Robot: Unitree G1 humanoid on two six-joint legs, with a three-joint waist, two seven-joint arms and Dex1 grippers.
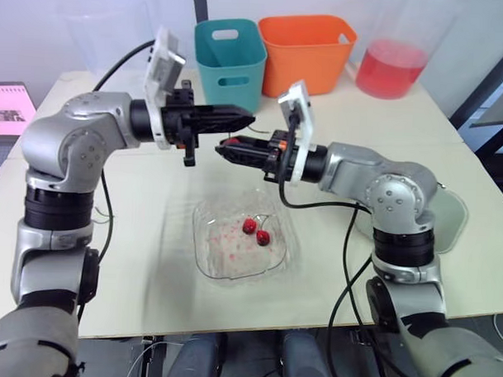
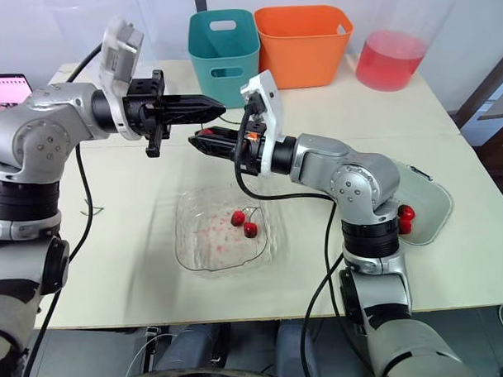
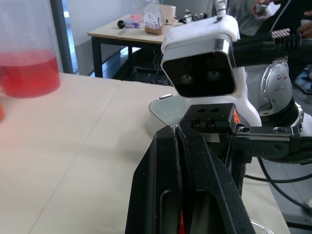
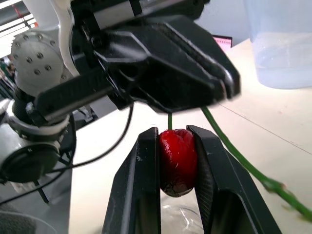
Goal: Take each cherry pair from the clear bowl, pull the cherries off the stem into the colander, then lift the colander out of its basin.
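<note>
Right gripper (image 1: pixel 222 146) grips a cherry (image 4: pixel 178 163) between its two fingers, held in the air above the bowl (image 1: pixel 202 236). A green stem (image 4: pixel 169 120) rises from that cherry into the left gripper (image 1: pixel 247 120), whose fingers are pressed together on it just above. A second green strand trails away from the same pinch. Below, a cherry pair (image 1: pixel 257 231) lies in the bowl on the table (image 1: pixel 152 201). More cherries (image 2: pixel 406 215) sit in a pale green basin (image 2: pixel 433 203) by the right arm. A teal bin (image 1: pixel 229 64), an orange bin (image 1: pixel 306 54) and a jug (image 1: pixel 390 68) of red liquid stand at the far edge.
</note>
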